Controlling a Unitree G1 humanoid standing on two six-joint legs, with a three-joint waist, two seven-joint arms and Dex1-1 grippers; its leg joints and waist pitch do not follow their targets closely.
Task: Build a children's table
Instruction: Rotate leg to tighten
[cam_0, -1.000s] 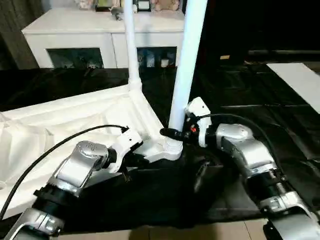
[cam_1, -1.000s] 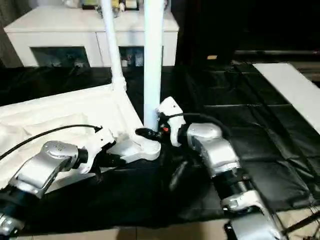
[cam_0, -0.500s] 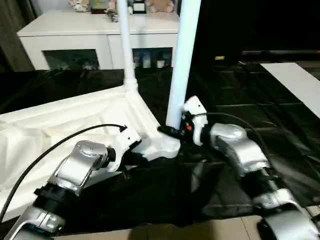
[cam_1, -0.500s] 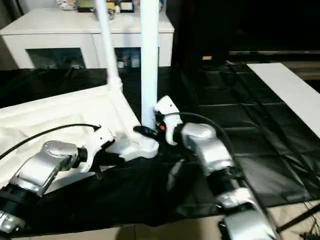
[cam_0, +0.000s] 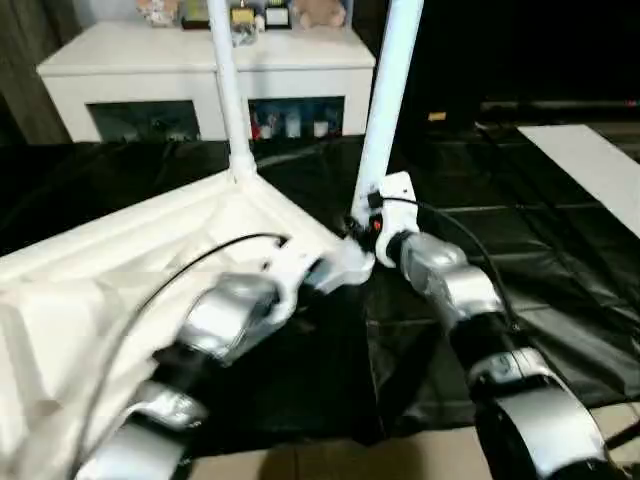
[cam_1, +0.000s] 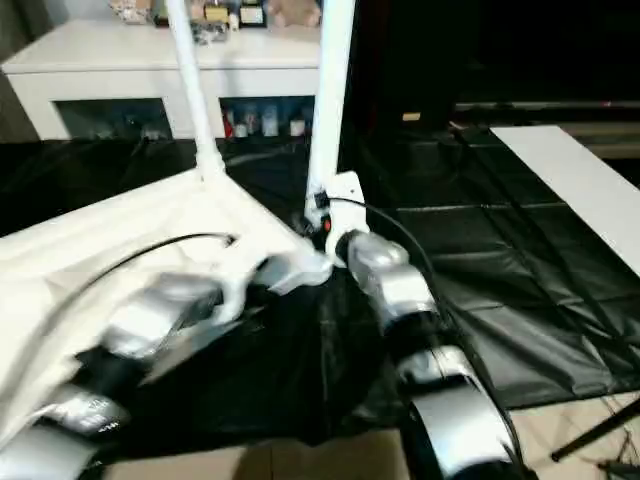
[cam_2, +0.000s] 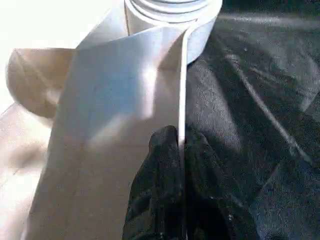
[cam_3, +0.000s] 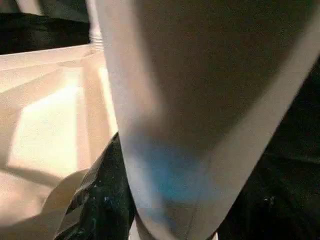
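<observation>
Now left claw (cam_2: 181, 145) pinching tabletop (cam_0: 120, 260) rim, right claw (cam_0: 362, 228) gripping leg (cam_0: 385, 110)

Head views dim overall; black floor sheet (cam_0: 560, 250) swallowed light, faint sheen on creases. White cabinet (cam_0: 200, 60) top bright, washed out. My left forearm (cam_0: 225, 320) smeared by motion blur; tabletop (cam_0: 90, 290) soft, glaring. My left wrist view: rim sunlit, overexposed at corner. My right wrist view: leg (cam_3: 200, 100) too close, unfocused, shadowed.
</observation>
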